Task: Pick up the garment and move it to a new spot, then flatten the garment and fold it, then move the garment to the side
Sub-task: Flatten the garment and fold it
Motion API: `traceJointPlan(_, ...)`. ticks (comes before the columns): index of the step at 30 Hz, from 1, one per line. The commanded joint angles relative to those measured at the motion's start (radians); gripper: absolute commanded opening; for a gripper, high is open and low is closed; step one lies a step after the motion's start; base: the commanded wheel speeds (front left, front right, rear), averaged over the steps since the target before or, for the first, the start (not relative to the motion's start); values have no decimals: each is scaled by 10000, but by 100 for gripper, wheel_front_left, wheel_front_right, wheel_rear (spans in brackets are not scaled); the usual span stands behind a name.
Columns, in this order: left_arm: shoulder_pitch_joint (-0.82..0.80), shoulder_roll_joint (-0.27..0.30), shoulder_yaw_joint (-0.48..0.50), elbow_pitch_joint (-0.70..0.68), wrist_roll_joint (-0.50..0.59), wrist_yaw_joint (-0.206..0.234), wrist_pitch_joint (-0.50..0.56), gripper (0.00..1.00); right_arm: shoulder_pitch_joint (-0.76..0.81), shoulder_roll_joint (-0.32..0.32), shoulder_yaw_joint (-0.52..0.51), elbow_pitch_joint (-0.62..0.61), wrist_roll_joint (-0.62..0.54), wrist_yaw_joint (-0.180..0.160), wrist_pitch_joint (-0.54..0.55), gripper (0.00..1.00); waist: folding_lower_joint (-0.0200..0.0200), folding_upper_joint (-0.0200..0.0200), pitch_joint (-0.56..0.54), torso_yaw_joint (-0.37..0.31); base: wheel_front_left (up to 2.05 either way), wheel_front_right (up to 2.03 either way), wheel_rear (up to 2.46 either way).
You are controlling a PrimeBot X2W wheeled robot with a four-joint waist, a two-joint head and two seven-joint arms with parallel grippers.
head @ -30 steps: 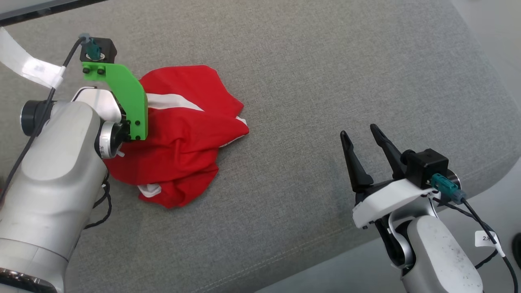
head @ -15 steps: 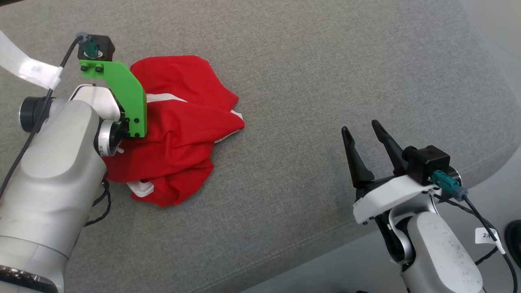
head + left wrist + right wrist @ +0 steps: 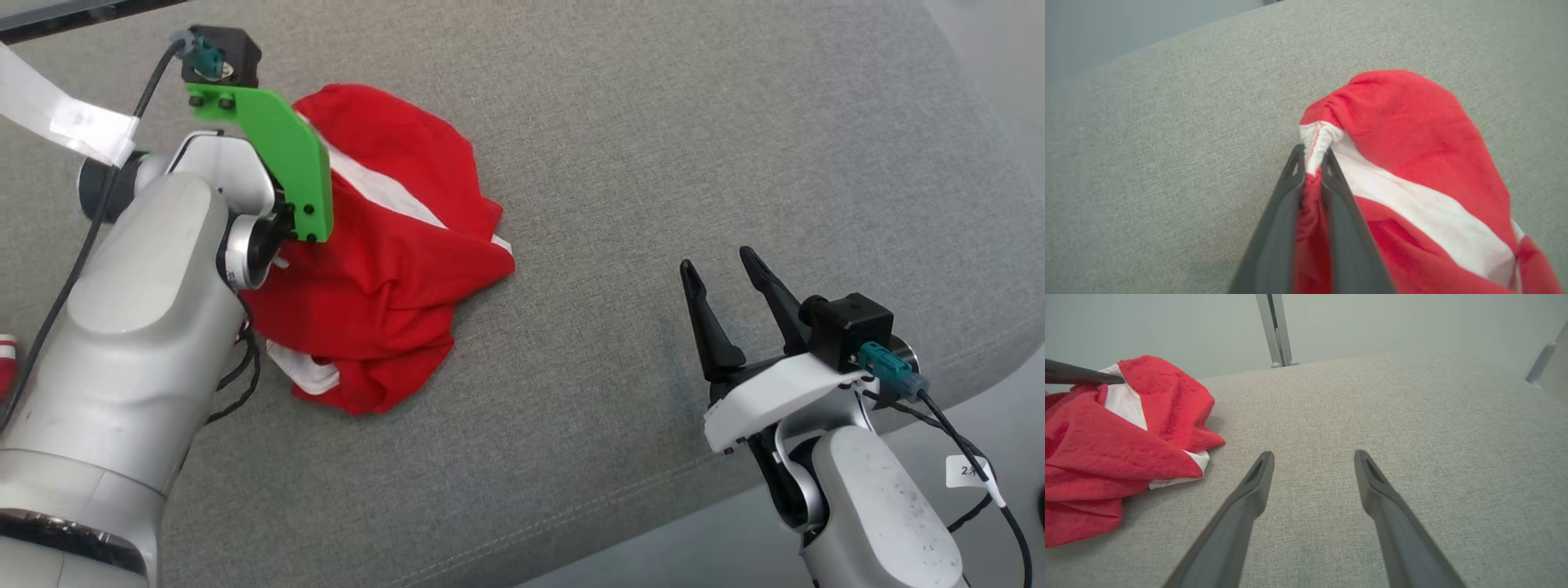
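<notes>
Garment (image 3: 384, 269): red with a white band, crumpled on the left half of the grey cushion (image 3: 653, 122), one edge raised
Left gripper (image 3: 1312, 157): fingers pinched together on the garment's white-trimmed edge, cloth bunched between them
Right gripper (image 3: 717, 259): fingers spread apart, holding nothing, well to the garment's right over bare cushion

Left arm (image 3: 139, 327) and right arm (image 3: 882, 514) were silver-grey, the right one speckled. Left wrist had a green bracket (image 3: 286, 155) with black screws, black camera cube (image 3: 238, 51), teal plug (image 3: 211, 57), black cable (image 3: 153, 86), white tape (image 3: 77, 122). Right bracket (image 3: 775, 396) was white; right gripper (image 3: 717, 261) had long dark fingers (image 3: 709, 331).
</notes>
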Motion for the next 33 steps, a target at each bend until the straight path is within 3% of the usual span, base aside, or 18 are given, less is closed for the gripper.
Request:
traceJointPlan(1,-246,-83,84,-110,-76,-98,-171,0,-65,-18,-7,39,34,1,-54,100,0,-1,-164,93,0,0,0)
traceJointPlan(16,-1197,-1256,-247,-1655,210,-676,-1820,0,263,-20,-16,216,43,1,32,100,0,-1,-1212,571,0,0,0)
traceJointPlan(25,-1392,-1923,-449,-2467,136,-386,-2381,0,472,-21,56,347,123,1,92,100,0,-1,-1730,640,0,0,0)
traceJointPlan(33,-496,-2124,-688,-1937,-226,12,-2260,0,495,-20,-20,216,117,1,95,100,0,-1,-1665,1009,0,0,0)
